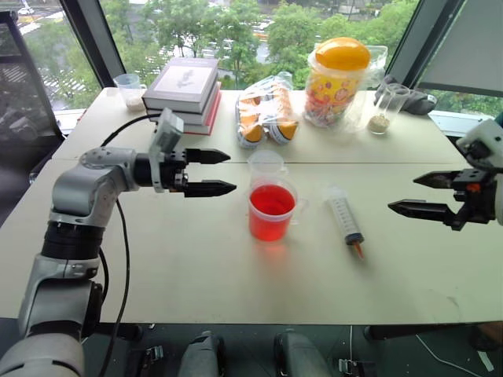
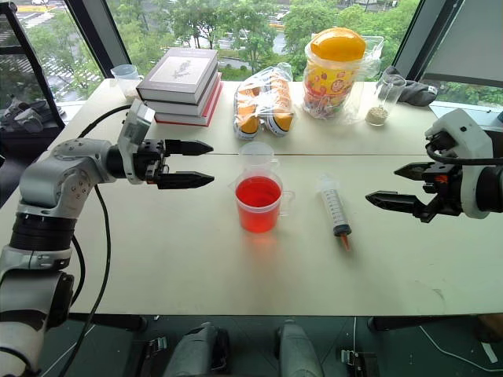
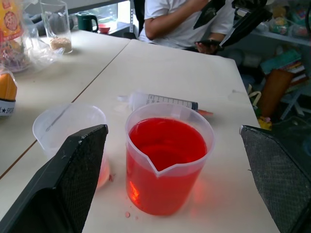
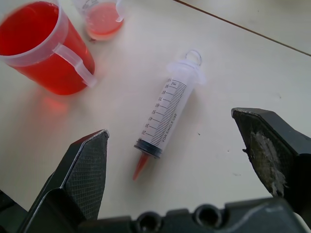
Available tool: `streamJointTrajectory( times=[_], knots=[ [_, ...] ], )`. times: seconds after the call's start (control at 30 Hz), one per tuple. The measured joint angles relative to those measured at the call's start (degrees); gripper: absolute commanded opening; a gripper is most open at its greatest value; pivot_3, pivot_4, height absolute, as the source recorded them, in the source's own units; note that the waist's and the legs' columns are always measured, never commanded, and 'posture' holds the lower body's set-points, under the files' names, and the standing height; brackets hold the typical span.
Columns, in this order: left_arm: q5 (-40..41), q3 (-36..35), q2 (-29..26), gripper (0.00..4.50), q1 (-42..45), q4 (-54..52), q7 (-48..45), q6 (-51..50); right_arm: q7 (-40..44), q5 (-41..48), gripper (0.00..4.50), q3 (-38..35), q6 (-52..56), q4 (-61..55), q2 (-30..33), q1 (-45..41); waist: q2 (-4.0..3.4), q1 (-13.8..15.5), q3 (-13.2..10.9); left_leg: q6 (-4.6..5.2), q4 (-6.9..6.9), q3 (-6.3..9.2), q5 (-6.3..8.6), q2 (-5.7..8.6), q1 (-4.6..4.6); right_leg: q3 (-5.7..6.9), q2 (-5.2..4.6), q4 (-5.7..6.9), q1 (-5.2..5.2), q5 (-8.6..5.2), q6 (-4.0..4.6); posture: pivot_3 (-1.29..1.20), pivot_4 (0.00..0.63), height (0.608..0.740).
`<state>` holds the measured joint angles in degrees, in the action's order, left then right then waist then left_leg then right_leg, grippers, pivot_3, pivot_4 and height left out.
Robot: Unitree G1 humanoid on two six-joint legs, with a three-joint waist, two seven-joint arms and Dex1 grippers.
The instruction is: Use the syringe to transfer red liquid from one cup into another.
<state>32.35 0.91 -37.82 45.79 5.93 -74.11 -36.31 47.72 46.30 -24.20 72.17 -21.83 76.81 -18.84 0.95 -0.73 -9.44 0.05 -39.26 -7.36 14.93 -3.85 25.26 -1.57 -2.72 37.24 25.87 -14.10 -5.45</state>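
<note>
My right gripper (image 2: 391, 188), jaws wide and empty like my left gripper (image 2: 194, 163), is nearer the syringe (image 4: 166, 118), lying on the table just ahead of my fingertips, orange tip toward me.

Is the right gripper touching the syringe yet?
Apart. In the right wrist view, the open right gripper hangs above the syringe, bare table showing around it.
</note>
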Motion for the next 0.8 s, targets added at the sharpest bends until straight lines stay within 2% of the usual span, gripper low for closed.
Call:
streamJointTrajectory(
  times=[0.17,0.37,0.57,0.7,0.8],
  knots=[
    [-0.59,0.36,1.52,4.50,0.10,0.70,0.51,0.91,-0.47,-0.05,4.45,3.92,1.46,3.09,0.41,-3.55,0.00,-0.06,0.00,0.00,-0.04,-0.01,0.00,0.01,0.00,-0.01,-0.01,0.00,-0.01,-0.01,0.02,0.00,0.150,0.740],
    [-1.90,1.35,2.89,4.50,1.32,2.79,-0.62,2.48,-2.52,-1.08,4.45,15.13,7.57,10.27,-0.37,-17.68,0.00,-0.12,0.00,0.00,-0.04,-0.01,0.00,0.00,-0.01,-0.01,-0.01,0.00,0.00,-0.09,0.17,0.00,0.150,0.740],
    [-3.17,2.43,4.36,4.50,2.10,4.65,-0.90,4.30,-1.54,-8.07,4.45,31.75,10.03,25.69,-8.68,-33.70,0.00,-0.34,0.00,0.00,-0.04,-0.08,0.00,0.00,0.05,-0.06,0.00,0.02,0.11,-0.07,0.15,0.00,0.150,0.740],
    [-3.40,2.75,5.41,4.50,1.70,4.46,-0.61,4.75,3.99,-15.63,4.45,45.01,7.37,39.32,-15.63,-43.39,-0.02,-0.22,0.01,0.00,0.03,-0.11,0.00,0.00,0.15,-0.07,0.03,0.10,0.33,0.02,0.00,0.00,0.150,0.740],
    [-3.44,2.69,5.42,4.50,1.19,4.08,-0.25,4.81,8.97,-20.43,4.45,51.84,3.90,45.98,-18.93,-46.79,-0.02,-0.02,0.01,0.00,0.06,-0.12,0.00,0.00,0.22,-0.07,0.03,0.10,0.40,0.01,-0.02,0.00,0.150,0.740]
  ],
)
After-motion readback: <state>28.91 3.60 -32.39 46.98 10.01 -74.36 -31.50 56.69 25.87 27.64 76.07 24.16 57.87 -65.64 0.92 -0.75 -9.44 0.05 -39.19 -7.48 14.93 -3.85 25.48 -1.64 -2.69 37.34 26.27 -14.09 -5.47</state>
